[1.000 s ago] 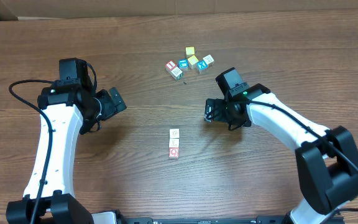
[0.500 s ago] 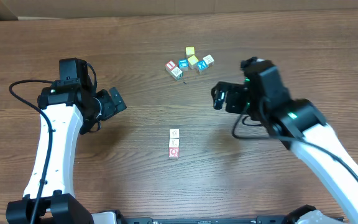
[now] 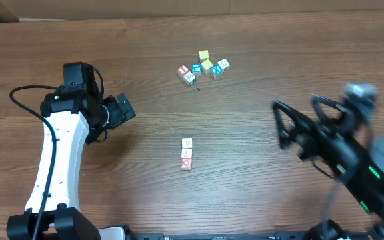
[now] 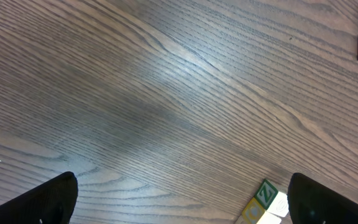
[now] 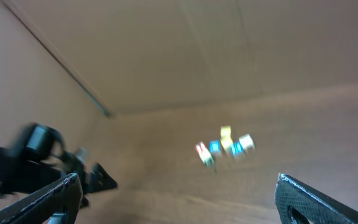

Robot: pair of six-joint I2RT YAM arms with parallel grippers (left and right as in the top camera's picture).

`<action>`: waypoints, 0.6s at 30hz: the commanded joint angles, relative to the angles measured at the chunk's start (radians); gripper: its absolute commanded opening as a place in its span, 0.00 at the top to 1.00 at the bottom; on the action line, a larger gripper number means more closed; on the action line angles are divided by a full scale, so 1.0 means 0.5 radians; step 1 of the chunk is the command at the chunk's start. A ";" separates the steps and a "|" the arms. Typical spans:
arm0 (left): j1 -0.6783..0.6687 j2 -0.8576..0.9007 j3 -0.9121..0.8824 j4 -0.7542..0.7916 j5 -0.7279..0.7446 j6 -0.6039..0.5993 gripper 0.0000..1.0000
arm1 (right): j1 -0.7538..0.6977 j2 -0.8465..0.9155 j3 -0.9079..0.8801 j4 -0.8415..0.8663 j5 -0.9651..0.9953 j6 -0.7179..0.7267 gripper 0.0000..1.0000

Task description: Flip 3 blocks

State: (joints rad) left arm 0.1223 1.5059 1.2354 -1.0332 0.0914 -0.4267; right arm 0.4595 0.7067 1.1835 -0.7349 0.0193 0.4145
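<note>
Wood table (image 3: 259,40) holds blocks (image 3: 187,153) and other cubes (image 3: 206,65).

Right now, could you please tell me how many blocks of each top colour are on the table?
Yellow-topped blocks: 2
Blue or teal-topped blocks: 2
Red-topped blocks: 2
Pale-topped blocks: 4
Total: 10

Robotics lab bench: wood-grain table (image 3: 259,73), brown cardboard backdrop (image 5: 166,50), cabled white robot arm (image 3: 57,150).
</note>
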 commanded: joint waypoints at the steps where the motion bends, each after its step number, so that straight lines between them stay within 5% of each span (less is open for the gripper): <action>1: 0.004 0.014 -0.002 -0.005 -0.028 -0.008 0.00 | -0.066 -0.214 0.027 -0.053 0.050 -0.053 0.00; 18: 0.004 0.014 -0.001 -0.005 -0.028 -0.008 0.00 | -0.374 -0.732 0.017 -0.381 0.017 -0.046 0.00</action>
State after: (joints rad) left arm 0.1223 1.5059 1.2354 -1.0332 0.0887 -0.4267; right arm 0.2932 0.3725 1.1858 -0.9226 0.0315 0.4030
